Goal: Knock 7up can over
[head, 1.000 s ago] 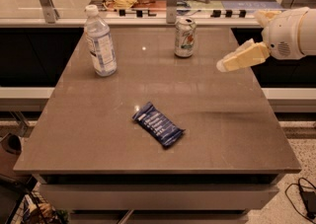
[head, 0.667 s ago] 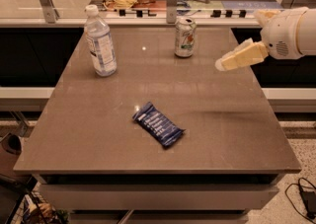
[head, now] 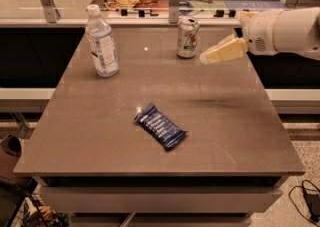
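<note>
Tabletop (head: 225,136) is carrying three items. Gripper (head: 207,57) is hovering over the far right area, pointing at the can and gripping nothing; it is fully open. Water bottle (head: 101,41) is standing near the far left corner. Blue wrapper (head: 160,126) is lying mid-table. 7up can (head: 187,37) is standing upright by the far edge, just left of the gripper. Judging it light, rigid and slick: pushing high on its side should be tipping it.

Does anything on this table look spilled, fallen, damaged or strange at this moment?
Nothing stands out. The 7up can and the water bottle stand upright, the blue snack wrapper lies flat, no spill shows. The gripper hovers close beside the can.
</note>
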{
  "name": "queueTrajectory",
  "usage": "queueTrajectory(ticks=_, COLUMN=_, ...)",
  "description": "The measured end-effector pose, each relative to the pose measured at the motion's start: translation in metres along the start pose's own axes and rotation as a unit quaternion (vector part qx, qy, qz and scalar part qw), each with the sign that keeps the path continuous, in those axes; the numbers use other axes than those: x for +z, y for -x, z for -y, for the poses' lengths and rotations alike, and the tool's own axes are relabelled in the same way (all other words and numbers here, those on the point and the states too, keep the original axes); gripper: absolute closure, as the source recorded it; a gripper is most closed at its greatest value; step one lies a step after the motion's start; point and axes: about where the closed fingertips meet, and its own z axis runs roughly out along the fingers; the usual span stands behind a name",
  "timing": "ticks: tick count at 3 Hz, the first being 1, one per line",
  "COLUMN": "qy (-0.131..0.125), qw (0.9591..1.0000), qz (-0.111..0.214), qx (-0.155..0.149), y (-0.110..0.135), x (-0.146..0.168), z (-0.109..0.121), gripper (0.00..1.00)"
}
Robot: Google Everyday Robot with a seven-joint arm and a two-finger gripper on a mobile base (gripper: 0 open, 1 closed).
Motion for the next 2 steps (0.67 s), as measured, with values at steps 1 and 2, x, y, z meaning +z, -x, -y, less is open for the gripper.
queueTrajectory(ticks=1, qy=0.012, qw=0.9994, qz=0.027, qx=0.021, y=0.000, x=0.034, z=0.007, gripper=0.00)
queueTrajectory(ticks=2, qy=0.021, qw=0.9976, qz=0.055, qx=0.037, y=0.000, x=0.062, z=0.015, gripper=0.00)
